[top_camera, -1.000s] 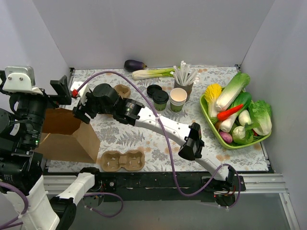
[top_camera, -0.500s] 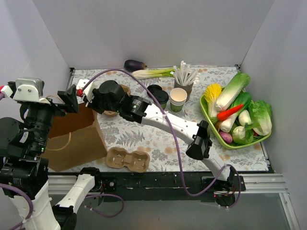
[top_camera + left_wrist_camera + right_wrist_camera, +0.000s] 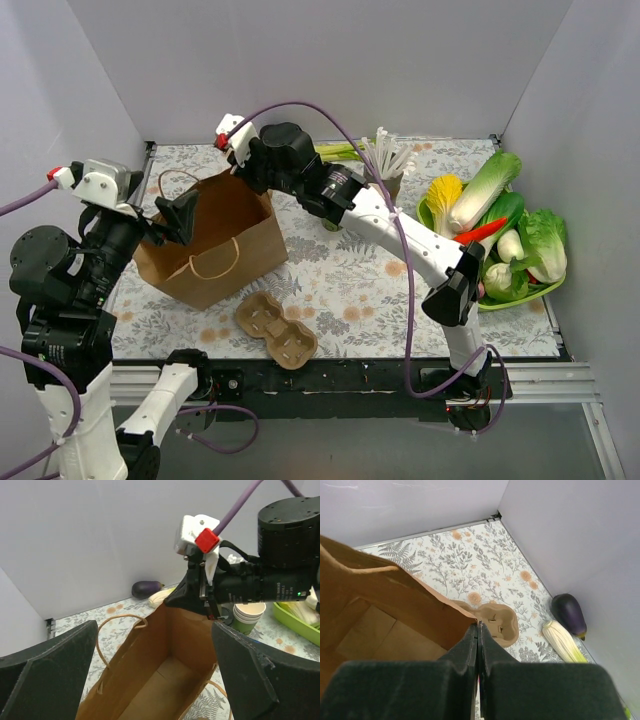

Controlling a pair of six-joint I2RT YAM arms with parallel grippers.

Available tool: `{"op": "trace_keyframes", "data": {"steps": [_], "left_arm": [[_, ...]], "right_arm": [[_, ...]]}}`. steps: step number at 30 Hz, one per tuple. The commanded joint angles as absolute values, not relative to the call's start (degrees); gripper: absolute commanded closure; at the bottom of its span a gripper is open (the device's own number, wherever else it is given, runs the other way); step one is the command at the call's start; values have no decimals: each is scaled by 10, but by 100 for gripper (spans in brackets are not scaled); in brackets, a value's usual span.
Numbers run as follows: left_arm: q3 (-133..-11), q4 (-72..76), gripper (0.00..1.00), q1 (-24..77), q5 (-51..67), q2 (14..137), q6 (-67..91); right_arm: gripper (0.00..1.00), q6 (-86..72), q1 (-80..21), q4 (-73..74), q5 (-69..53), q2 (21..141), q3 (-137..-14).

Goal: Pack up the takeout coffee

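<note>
**Bag held open; coffee not yet packed.**

The right gripper is clamped on the rim of the bag, which stands upright with its mouth open. The left gripper is spread wide at the bag's left side and grips nothing. The coffee sits on the table to the right of the bag. In the overhead view it is almost wholly hidden under the right arm, and only a sliver of what appears to be its green base shows. Treat it as light, thin-walled and easily crushed, with a press-fit lid that would probably pull off under load. Take hold around the paper wall just below the lid, squeeze moderately and keep it upright. Do not lift it by the lid.
</note>
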State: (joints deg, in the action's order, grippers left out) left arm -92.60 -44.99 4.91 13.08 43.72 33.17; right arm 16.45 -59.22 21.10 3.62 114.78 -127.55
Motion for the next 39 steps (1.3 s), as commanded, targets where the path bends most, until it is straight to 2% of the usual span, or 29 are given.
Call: {"op": "trace_keyframes", "data": {"steps": [1,14,16,21,25,34,39], "left_arm": [[-931,-453,2,44,195,460,329],[-972,-565,2,45,373,515,215],[-966,-617,2,45,409,516,176],[-951,-790,2,45,533,533,-35],[-884,-792,3,54,551,521,-90],[-795,-790,12,74,561,583,-182],[-737,-790,16,207,482,607,-187]], "right_arm": [[99,158,-600,222,46,1118,-1282],[99,170,-515,272,33,909,-1021],[99,185,-511,279,40,866,-974],[99,193,-482,323,9,789,-911],[99,193,-435,406,-33,749,-886],[99,213,-359,445,-27,638,-774],[99,223,-315,461,-18,605,-764]]}}
